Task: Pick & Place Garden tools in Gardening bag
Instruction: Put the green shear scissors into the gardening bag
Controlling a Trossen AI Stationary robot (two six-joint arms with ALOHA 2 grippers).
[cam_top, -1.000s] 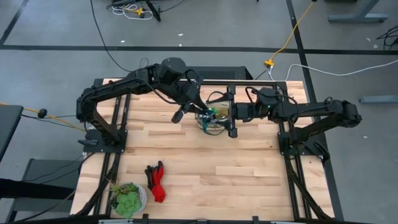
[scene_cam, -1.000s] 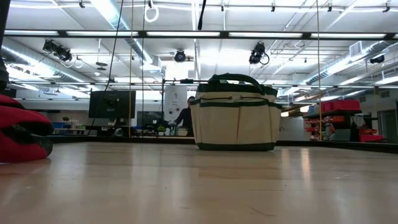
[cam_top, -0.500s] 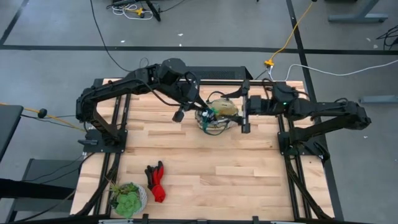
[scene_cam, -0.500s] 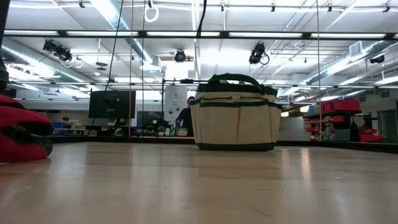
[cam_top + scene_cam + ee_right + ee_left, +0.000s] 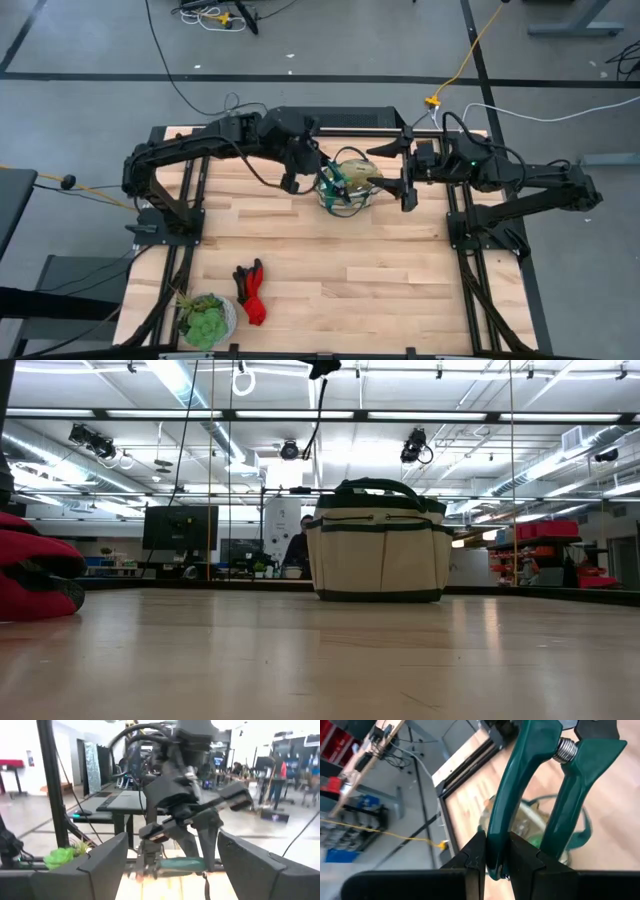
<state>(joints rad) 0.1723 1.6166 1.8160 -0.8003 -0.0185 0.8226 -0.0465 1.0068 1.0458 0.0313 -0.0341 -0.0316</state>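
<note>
- Over the far middle of the table (image 5: 330, 270), my left gripper (image 5: 496, 857) holds the pruning shears (image 5: 540, 795), its fingers pinched narrow on one green handle.
- From my left wrist, the shears run lengthwise away from my fingers: the two green handles spread apart toward the gripper and meet at a metal spring (image 5: 566, 749) at the far end. I cannot see the blades.
- Below the shears sits the gardening bag (image 5: 349, 184), round, tan, trimmed in dark green, its mouth facing up. In the high view the shears' green shows at the bag's left rim.
- In the low view the bag (image 5: 377, 542) stands upright on the wood, handles looped over its top.
- My right gripper (image 5: 404, 175) hangs just to the bag's right, fingers spread wide and holding nothing.
- Red-and-black gloves (image 5: 250, 291) lie well apart from the bag, toward the near left of the table.
- Beside them, at the near left corner, stands a leafy plant in a pale pot (image 5: 206, 318).
</note>
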